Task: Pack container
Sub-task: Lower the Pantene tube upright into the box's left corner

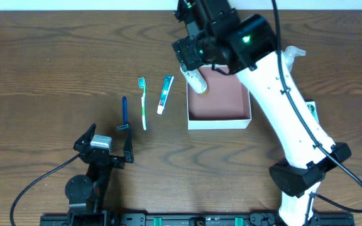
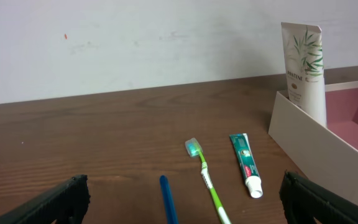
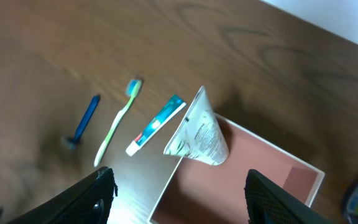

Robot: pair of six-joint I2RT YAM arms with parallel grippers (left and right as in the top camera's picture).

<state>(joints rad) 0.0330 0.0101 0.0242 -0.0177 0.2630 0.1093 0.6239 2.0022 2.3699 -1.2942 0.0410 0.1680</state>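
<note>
The container [image 1: 244, 99] is a white square box with a pink inside, right of the table's middle. A white Pantene tube [image 1: 195, 80] stands tilted in its far left corner. My right gripper [image 1: 197, 58] hangs above the tube, open, its fingers wide apart and off it. In the right wrist view the gripper [image 3: 179, 196] is over the tube [image 3: 201, 134] and the container's left wall [image 3: 166, 186]. My left gripper [image 1: 109, 145] is open and empty near the front edge. In the left wrist view the gripper [image 2: 185, 196] faces the tube [image 2: 306, 68] and the container [image 2: 316, 149].
A blue razor [image 1: 124, 113], a green toothbrush [image 1: 143, 103] and a small toothpaste tube [image 1: 165, 94] lie side by side left of the container. They also show as razor [image 2: 168, 199], toothbrush [image 2: 205, 177] and toothpaste [image 2: 246, 165]. A small packet [image 1: 311, 113] lies right of the container, partly behind the arm.
</note>
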